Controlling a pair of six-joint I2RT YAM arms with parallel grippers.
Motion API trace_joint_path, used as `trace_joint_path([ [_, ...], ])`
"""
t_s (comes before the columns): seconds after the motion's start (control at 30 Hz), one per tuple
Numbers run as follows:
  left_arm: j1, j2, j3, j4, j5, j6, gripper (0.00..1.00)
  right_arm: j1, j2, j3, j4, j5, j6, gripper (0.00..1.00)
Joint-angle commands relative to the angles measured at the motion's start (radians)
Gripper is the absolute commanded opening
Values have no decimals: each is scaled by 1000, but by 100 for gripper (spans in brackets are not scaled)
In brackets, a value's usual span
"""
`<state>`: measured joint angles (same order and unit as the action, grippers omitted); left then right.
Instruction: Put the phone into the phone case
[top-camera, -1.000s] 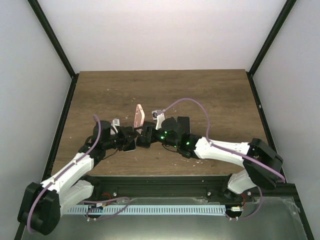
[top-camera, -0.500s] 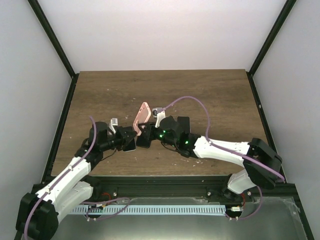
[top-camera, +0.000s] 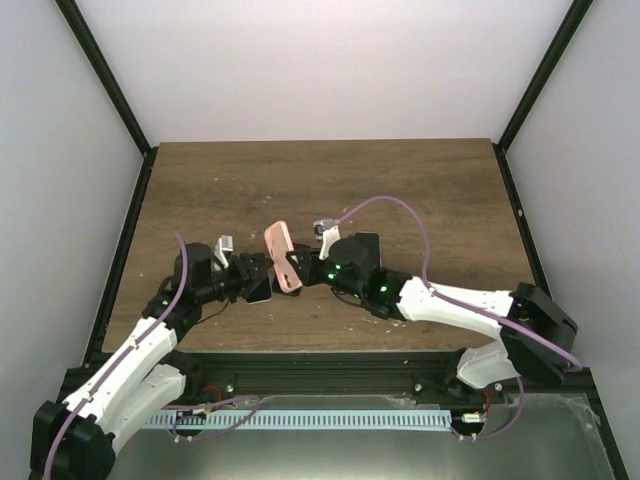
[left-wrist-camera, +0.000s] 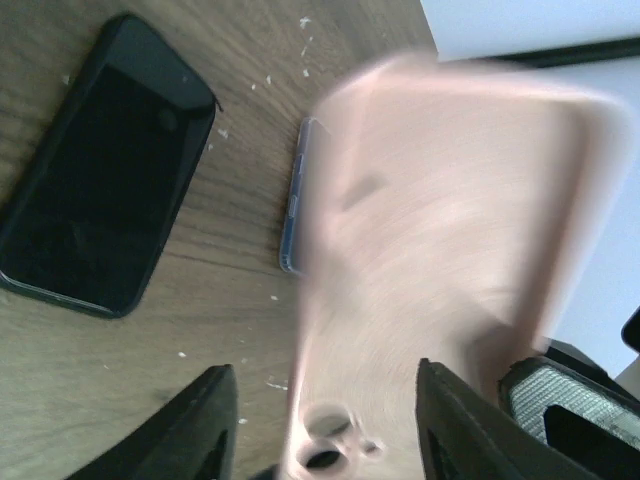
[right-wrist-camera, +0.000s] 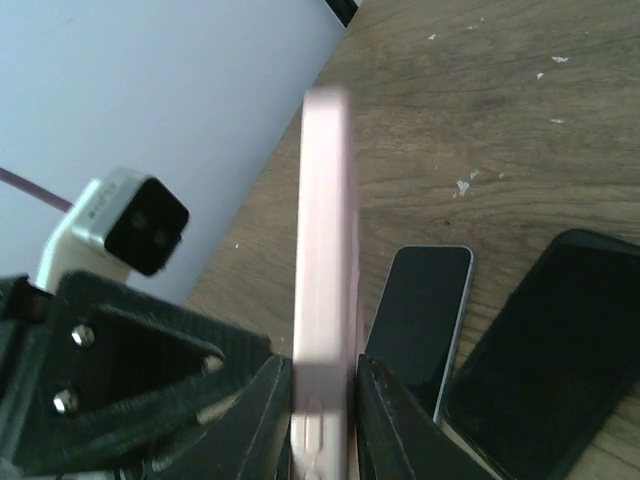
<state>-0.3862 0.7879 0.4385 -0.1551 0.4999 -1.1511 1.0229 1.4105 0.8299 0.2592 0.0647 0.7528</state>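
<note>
Workspace at the moment of case handling. The pink phone case (top-camera: 283, 257) stands off the wooden table (top-camera: 420, 190), tilted, between the two arms near the table's middle. In the right wrist view it appears edge-on, and the right gripper (right-wrist-camera: 322, 365) pinches its lower end, one finger pressed to each broad face. In the left wrist view the case fills the centre as a motion-blurred pink slab whose outline and cut-outs are hard to make out. Only a camera opening near its lower end is legible. The left gripper (left-wrist-camera: 325, 385) has its fingers about half open, with the case's lower end lying between them. Whether either finger touches the case cannot be told through the blur. The silver-edged phone (right-wrist-camera: 418, 315) lies flat on the table, screen up, just beside a larger black phone (right-wrist-camera: 545, 345). The frame cuts off the black phone's lower corner, and the case and right finger hide part of the silver-edged phone. In the left wrist view only a thin side rail of a third phone shows past the case. From above, the grippers obscure the other two phones.
</note>
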Motion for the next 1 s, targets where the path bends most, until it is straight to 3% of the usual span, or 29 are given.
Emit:
trace_joint_path([
  [0.0, -4, -22, 70, -126, -54, 139, 54, -31, -108, -75, -24, -51, -16, 18],
  [0.17, -3, 15, 144, -279, -181, 286, 68, -70, -245, -199, -108, -125, -20, 18],
  [0.33, -3, 109, 206, -384, -311, 394, 69, -85, -341, -319, -163, -171, -33, 18],
  [0.43, -4, 169, 223, -402, -344, 424, 68, -95, -333, -297, -248, -202, -171, 26],
  [0.6, 8, 253, 212, -358, -349, 462, 67, -110, -248, -210, -337, -233, -403, 32],
  [0.73, 49, 345, 244, -360, -344, 494, 70, -135, -90, -103, -389, -274, -529, 32],
  [0.87, 102, 385, 237, -313, -247, 495, 81, -142, 49, -26, -391, -300, -626, 38],
  [0.97, 121, 391, 235, -306, -235, 506, 96, -142, 151, 33, -405, -289, -674, 36],
])
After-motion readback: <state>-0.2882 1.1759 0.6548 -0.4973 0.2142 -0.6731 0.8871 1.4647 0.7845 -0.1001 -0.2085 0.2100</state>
